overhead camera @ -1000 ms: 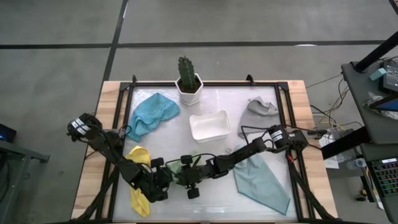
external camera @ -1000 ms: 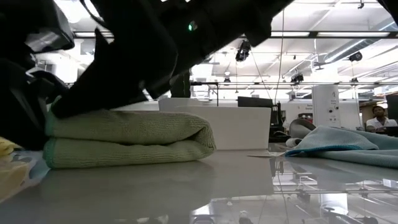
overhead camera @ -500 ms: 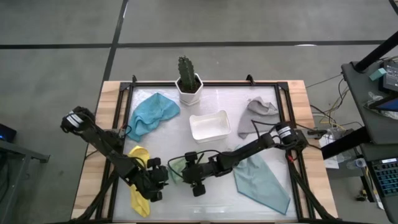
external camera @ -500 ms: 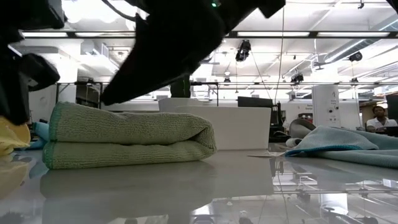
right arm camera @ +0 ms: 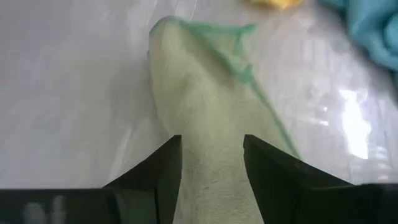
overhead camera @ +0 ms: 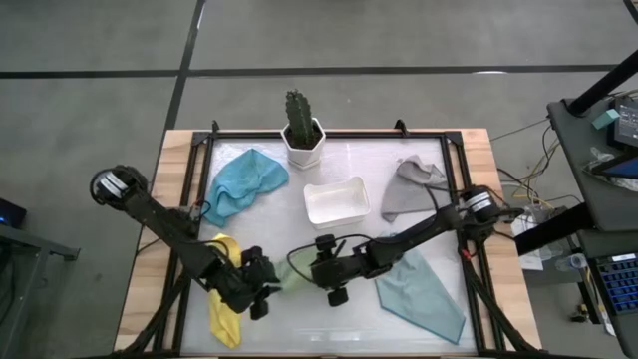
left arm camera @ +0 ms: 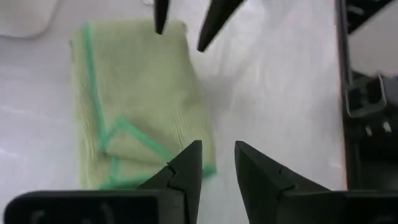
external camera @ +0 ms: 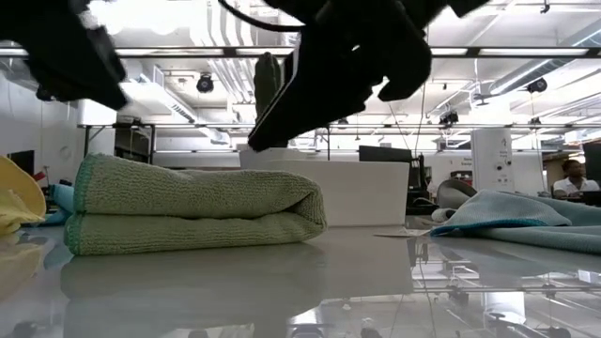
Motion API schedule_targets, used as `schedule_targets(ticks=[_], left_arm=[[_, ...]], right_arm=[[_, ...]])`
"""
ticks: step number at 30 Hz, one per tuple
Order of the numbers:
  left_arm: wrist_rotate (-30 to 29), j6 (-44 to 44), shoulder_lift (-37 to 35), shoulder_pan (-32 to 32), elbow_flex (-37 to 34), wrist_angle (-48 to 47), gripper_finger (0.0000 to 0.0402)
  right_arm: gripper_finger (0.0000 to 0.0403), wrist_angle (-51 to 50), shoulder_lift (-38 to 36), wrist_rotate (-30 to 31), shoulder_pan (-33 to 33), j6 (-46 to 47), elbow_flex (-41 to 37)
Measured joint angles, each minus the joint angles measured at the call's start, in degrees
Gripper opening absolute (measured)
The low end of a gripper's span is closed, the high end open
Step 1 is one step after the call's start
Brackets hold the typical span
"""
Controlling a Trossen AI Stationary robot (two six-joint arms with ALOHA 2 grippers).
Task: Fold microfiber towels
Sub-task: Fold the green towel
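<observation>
Folded olive green towel (external camera: 192,207) lying flat on the glossy bench (overhead camera: 329,309), between the two pincers and free of both. Seen level across the bench as a thick doubled bundle, fold rounded on the side nearer the white plastic tray (overhead camera: 336,200).

Left pincer (left arm camera: 214,163) just beside one short end of the olive green towel, fingers (left arm camera: 186,168) parted by a narrow gap, nothing between them, raised off the cloth. Right pincer (right arm camera: 211,155) at the opposite end, fingers (right arm camera: 163,165) spread wider, above one corner of the towel but not pinching it; empty as well. In the left wrist view, tips of the right pincer visible at the far end of the towel.

Yellow towel (overhead camera: 221,289) crumpled on the outer side of the left pincer, close by. Bright blue towel (overhead camera: 242,181) bunched well beyond the left pincer, near the potted cactus (overhead camera: 300,128). Pale teal towel (overhead camera: 421,292) spread out on the outer side of the right pincer, partly under that arm. Grey towel (overhead camera: 411,186) heaped farther off beyond the right arm, just beside the tray.
</observation>
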Motion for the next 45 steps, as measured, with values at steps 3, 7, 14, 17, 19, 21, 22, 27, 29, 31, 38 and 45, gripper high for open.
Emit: schedule_targets(ticks=[3, 7, 14, 17, 19, 21, 22, 27, 29, 31, 38, 45], left_arm=[[-0.1, 0.0, 1.0, 2.8, 1.3, -0.1, 0.0080], [4.9, 0.0, 1.4, 6.3, 2.2, -0.1, 0.0081], [11.9, -0.1, 1.5, 9.3, 2.2, -6.7, 0.0126], [11.8, 0.0, 1.5, 10.5, 2.2, -7.8, 0.0145], [11.4, 0.0, 1.5, 11.0, 2.2, -7.2, 0.0149], [9.4, -1.8, 2.2, 11.9, 2.2, -7.2, 0.0150], [8.8, -2.9, 2.8, 12.4, 2.2, -7.2, 0.0150], [10.7, -3.5, 6.9, 13.9, 3.1, -7.2, 0.0150], [11.8, -3.4, 8.9, 14.2, 4.0, -7.8, 0.0150], [12.2, -3.1, 9.9, 14.3, 5.3, -9.2, 0.0150], [12.2, -4.5, 10.1, 14.3, 7.3, -15.8, 0.0143], [12.2, -3.4, 9.9, 14.3, 7.4, -16.2, 0.0026]], right_arm=[[0.0156, 6.7, -2.4, 0.5, 0.0, -0.1, -5.3], [0.0146, 13.2, -3.6, 0.5, 0.0, -0.1, -10.9], [0.0133, 20.2, -3.6, 0.5, 0.0, -0.1, -16.5], [0.0132, 22.2, -3.6, 0.8, 0.0, -0.6, -17.8], [0.0132, 22.5, -3.6, 0.9, -0.1, -1.0, -17.9], [0.0132, 22.6, -3.6, 0.9, -0.1, -1.5, -18.0], [0.0132, 22.7, -3.6, 0.9, -0.2, -1.8, -18.0], [0.0132, 23.3, -3.6, 0.9, -0.6, -2.7, -18.0], [0.0132, 23.3, -3.6, 0.9, -0.8, -2.7, -18.0], [0.0132, 23.3, -3.6, 0.9, -1.0, -2.7, -18.0], [0.0132, 23.2, -3.6, 0.9, -1.0, -2.1, -18.1], [0.0132, 23.2, -3.6, 0.9, -1.0, -0.8, -18.1]])
